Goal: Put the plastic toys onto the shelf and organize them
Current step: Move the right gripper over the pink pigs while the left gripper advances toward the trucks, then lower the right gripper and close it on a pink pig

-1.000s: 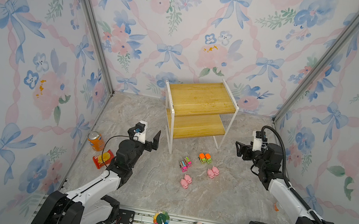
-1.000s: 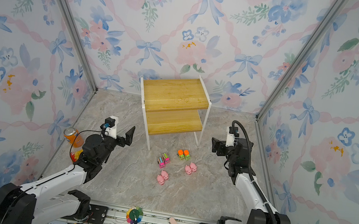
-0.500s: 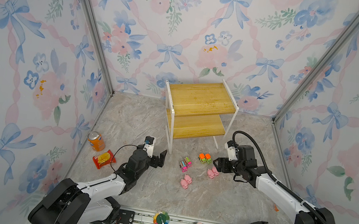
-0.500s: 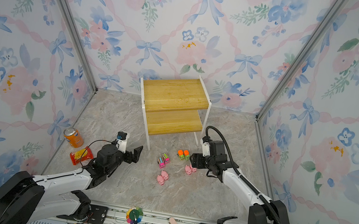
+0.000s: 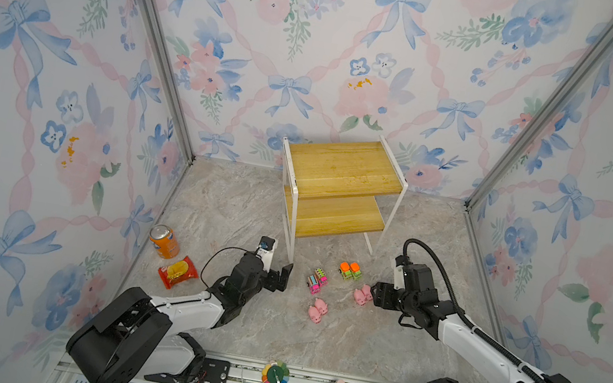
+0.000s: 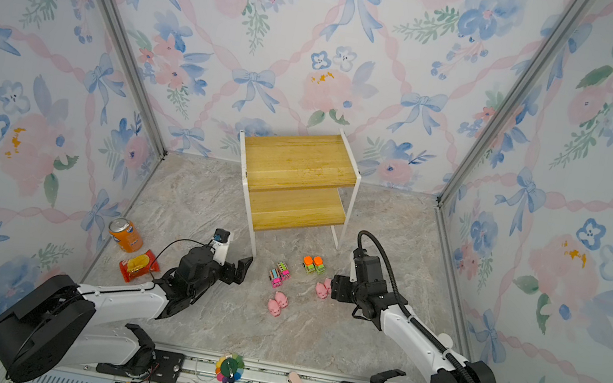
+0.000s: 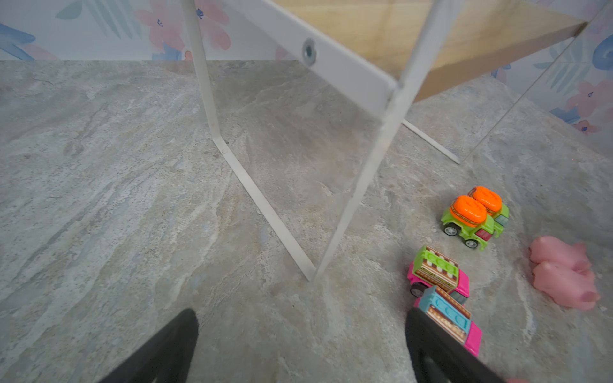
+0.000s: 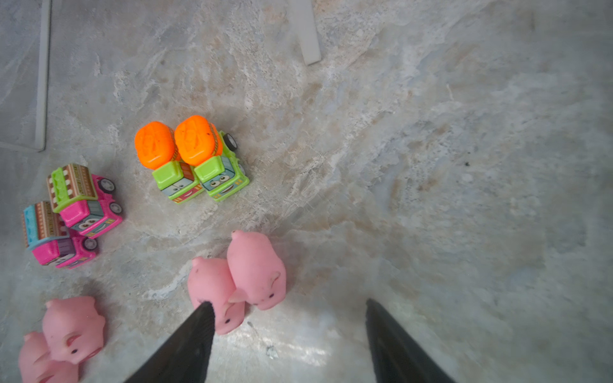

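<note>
Marbled grey stone-look tabletop [image 5: 210, 201] lay under floral-papered walls. At far left stood the orange soda can [image 5: 163, 241] and a glossy red snack packet [image 5: 177, 272]. Within the last second both arms had dropped from raised poses. The left gripper [image 7: 298, 328], jaws wide and empty, had come low beside the boxy pink trucks [image 7: 438, 278], near a thin white leg of the shelf [image 5: 343, 165]. All eight toys sat paired on the tabletop, among them rounded, soft-looking pink pigs [image 8: 255, 268] and green trucks [image 8: 199, 159] with smooth orange domes. The shelf's yellowish wooden boards carried none. The right gripper [image 8: 288, 306] had reached one pig pair, jaws apart, one finger right at a pig, nothing lifted. Picking looked about to begin.
</note>
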Available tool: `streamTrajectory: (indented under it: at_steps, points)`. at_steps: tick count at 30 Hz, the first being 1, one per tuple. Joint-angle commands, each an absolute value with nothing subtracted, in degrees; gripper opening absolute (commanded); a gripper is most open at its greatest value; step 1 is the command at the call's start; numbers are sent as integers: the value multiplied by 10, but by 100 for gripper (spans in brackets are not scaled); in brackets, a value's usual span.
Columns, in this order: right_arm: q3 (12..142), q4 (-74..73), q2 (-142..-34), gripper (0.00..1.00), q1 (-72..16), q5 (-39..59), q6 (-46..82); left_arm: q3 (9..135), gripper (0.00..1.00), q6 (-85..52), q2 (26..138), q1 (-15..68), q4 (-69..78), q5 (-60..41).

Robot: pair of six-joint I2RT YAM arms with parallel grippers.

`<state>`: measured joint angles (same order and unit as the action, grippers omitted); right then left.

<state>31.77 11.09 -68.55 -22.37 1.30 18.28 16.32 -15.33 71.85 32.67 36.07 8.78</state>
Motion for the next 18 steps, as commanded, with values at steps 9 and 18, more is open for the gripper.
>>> streamTrajectory:
  at_steps: [9, 18]
  points:
    - [378, 193, -777, 72, -299, -83, 196, 146, 98, -157, 679, 330, 346, 108]
    - [420, 208, -845, 72, -342, -130, 194, 146, 98, -146, 666, 330, 323, 120]
